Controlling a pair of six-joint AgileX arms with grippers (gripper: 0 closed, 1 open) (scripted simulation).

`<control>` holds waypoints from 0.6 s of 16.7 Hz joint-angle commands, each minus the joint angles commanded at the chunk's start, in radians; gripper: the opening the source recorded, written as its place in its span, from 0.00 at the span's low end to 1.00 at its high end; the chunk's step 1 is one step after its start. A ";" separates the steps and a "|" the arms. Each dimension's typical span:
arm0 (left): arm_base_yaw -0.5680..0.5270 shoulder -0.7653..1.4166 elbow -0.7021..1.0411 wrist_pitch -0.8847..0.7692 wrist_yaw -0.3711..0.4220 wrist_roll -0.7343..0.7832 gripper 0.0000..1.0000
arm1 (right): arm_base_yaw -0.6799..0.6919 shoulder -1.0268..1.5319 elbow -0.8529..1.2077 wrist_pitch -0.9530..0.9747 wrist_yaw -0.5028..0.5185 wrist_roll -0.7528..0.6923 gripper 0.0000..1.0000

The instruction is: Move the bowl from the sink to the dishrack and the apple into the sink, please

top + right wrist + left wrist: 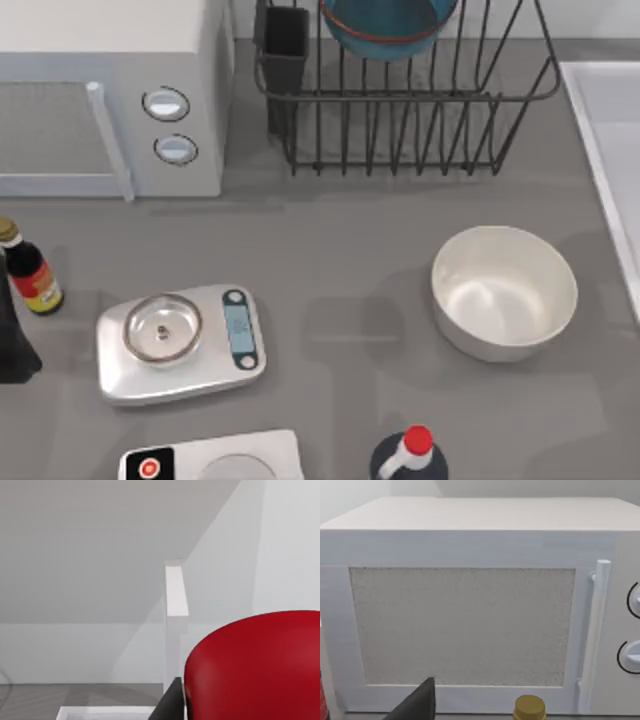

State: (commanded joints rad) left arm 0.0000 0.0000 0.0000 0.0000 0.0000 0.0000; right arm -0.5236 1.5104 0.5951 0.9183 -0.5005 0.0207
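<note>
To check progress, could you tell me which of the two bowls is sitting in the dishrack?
The teal-blue bowl with the red-orange line sits in the dishrack; the larger white bowl rests on the table.

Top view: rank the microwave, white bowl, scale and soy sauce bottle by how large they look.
1. Microwave, though cropped at the edge.
2. Scale and white bowl: too alike to rank.
3. Soy sauce bottle, smallest.

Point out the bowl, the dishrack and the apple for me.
bowl (385, 30), top view, its teal outer wall.
dishrack (400, 97), top view, front wire rail.
apple (255, 665), right wrist view, its glossy red skin.
</note>
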 joint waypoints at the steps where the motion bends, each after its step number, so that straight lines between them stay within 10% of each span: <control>1: 0.000 0.000 0.000 0.000 0.000 0.000 1.00 | -0.001 0.022 -0.002 0.023 0.000 0.000 0.00; 10: 0.000 0.000 0.000 0.000 0.000 0.000 1.00 | -0.008 0.523 -0.071 0.609 -0.001 -0.003 0.00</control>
State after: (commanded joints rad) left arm 0.0000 0.0000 0.0000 0.0000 0.0000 0.0000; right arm -0.5317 2.0335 0.5237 1.5275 -0.5013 0.0175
